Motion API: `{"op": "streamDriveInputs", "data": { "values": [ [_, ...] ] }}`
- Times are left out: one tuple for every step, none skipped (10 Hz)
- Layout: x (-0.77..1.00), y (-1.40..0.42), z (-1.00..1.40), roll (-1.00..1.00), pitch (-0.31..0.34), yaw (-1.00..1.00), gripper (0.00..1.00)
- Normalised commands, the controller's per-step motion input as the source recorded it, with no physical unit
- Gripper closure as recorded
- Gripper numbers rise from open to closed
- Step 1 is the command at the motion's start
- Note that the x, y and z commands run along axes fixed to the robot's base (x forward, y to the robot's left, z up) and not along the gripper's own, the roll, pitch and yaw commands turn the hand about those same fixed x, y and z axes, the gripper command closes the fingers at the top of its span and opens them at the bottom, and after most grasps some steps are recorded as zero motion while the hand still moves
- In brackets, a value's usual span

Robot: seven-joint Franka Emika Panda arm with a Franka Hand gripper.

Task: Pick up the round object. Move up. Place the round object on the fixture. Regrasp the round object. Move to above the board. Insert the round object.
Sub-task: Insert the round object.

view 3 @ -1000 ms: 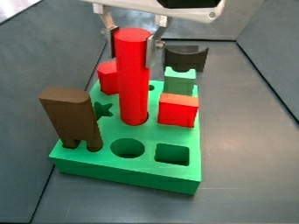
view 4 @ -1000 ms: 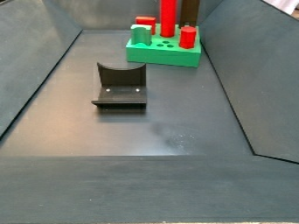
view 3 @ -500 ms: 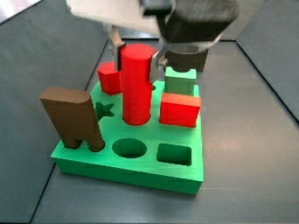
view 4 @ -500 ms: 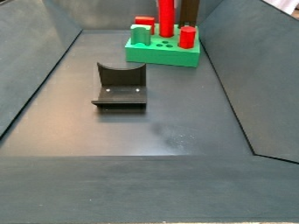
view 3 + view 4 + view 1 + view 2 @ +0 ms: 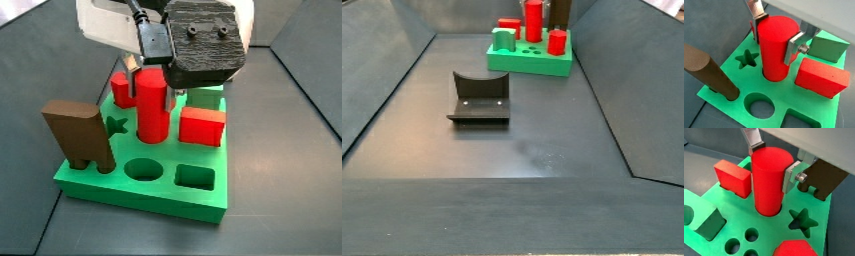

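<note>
My gripper (image 5: 775,31) sits directly over the board (image 5: 731,89), its silver fingers (image 5: 794,47) flanking the top of the peg (image 5: 775,47); whether the pads actually press the peg I cannot tell. The peg stands upright with its lower end in a round hole of the board, beside the star hole (image 5: 747,59). The fixture (image 5: 478,97) lies on the floor well apart from the board.

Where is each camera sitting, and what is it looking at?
Wrist views: both ride on the arm, looking down at the smooth red cylinder peg between the gripper's silver jaws, over the bright green board.
Close side view: beside the board, showing the gripper's dark body over the peg.
Far side view: across the dark floor, past the dark fixture; no robot part is clear.
All share peg and board.
</note>
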Motion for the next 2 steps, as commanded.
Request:
{"op": "streamDriveInputs", "data": {
  "values": [
    [0.00,0.03,0.00,-0.05,0.000,-0.02,1.00],
    [0.00,0.00,0.00,0.00,0.000,0.00,1.00]
  ]
}}
